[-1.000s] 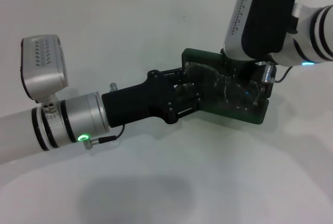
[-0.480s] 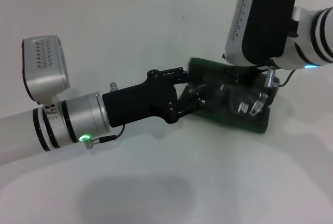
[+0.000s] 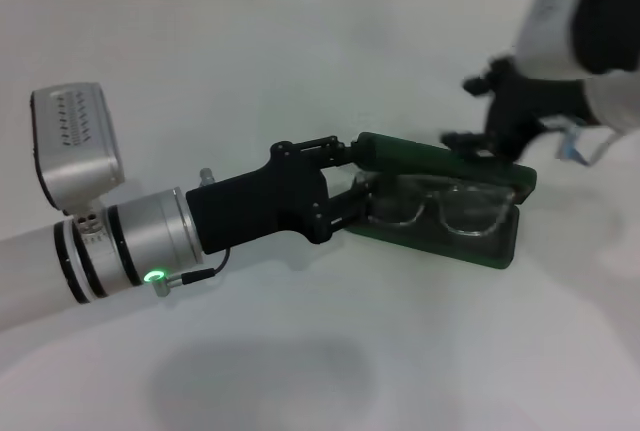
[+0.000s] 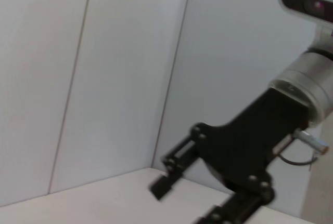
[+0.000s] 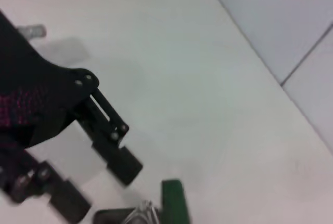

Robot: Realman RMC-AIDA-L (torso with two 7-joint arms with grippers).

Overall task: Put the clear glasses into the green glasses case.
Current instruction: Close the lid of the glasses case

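- On the left of the head view, left arm reaching across the white desk toward the middle, a green light lit on its wrist ring.
- Left gripper at the near-left end of the green glasses case, black fingers spread apart: the upper one against the left end of the raised lid, the lower one by the edge of the base.
- Whether those fingers press the case or merely touch it: cannot tell.
- Green glasses case lying on the desk in the middle of the head view, slightly right of centre, long side running left to right and tilted a little.
- Lid partly lowered, hanging as a dark green bar over the far edge of the base, not shut.
- Clear glasses resting inside the base of the case, lenses side by side, frame within the rim.
- In the right wrist view, only a green corner of the case beside the black linkages of the left gripper, with a glint of clear frame at the edge.
- Further right in the head view, right gripper hovering above and behind the right half of the case, apart from the lid, fingers parted and empty.
- Same gripper in the left wrist view, black fingers spread, against a pale panelled wall.
- Right arm entering from the upper right corner of the head view, blurred.
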